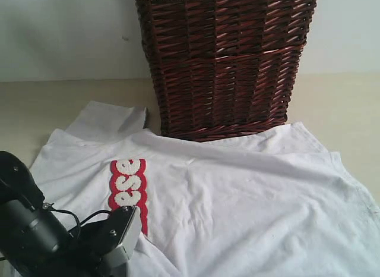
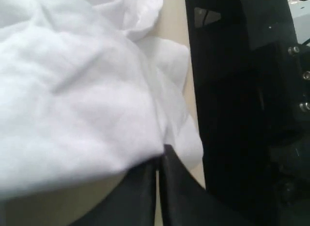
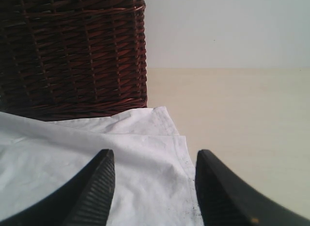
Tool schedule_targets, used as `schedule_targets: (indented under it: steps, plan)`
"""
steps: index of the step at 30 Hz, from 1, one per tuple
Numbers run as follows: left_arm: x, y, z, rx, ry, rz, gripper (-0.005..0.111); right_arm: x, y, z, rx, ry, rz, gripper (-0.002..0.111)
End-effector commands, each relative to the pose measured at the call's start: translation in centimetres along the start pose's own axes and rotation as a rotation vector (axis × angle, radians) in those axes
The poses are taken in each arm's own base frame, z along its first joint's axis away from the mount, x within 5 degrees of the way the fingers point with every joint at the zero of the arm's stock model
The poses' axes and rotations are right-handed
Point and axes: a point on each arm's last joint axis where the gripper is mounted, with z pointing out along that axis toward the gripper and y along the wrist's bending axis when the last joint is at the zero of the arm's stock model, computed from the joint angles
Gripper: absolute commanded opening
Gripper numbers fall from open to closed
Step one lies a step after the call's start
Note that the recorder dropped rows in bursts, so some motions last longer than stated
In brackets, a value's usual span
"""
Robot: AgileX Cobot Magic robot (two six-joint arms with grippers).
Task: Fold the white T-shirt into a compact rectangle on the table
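shirt [image 1: 237, 200]: spread on table [image 1: 344, 104], top edge against basket [image 1: 222, 63]; red lettering shows in exterior view only.
left claw [image 2: 160, 155]: fingers together, pinching shirt edge; grip visible in wrist view only.
right claw [image 3: 154, 155]: apart, over shirt corner.

The only lettering I see is the red-outlined white letters [image 1: 127, 191] on the white T-shirt [image 1: 249, 200]; I cannot read them.
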Motion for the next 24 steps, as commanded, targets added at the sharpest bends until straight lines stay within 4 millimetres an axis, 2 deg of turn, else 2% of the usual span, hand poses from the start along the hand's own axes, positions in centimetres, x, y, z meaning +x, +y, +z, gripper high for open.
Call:
schedule_targets:
  steps: [1, 8, 16, 24]
  plan:
    - [0.5, -0.3, 0.2, 0.018, 0.059, 0.027, 0.0, 0.1, 0.0, 0.1, 0.005, -0.003, -0.007, 0.051]
    - [0.6, -1.1, -0.6, 0.049, 0.102, 0.104, 0.0, 0.1, 0.0, 0.1, 0.005, -0.003, -0.007, 0.051]
    - [1.6, -4.2, -4.7, 0.171, 0.2, 0.207, 0.0, 0.1, 0.0, 0.1, 0.005, -0.003, -0.007, 0.051]
    - [3.6, -4.7, -7.6, 0.059, 0.405, 0.276, 0.0, 0.1, 0.0, 0.1, 0.005, -0.003, -0.007, 0.051]
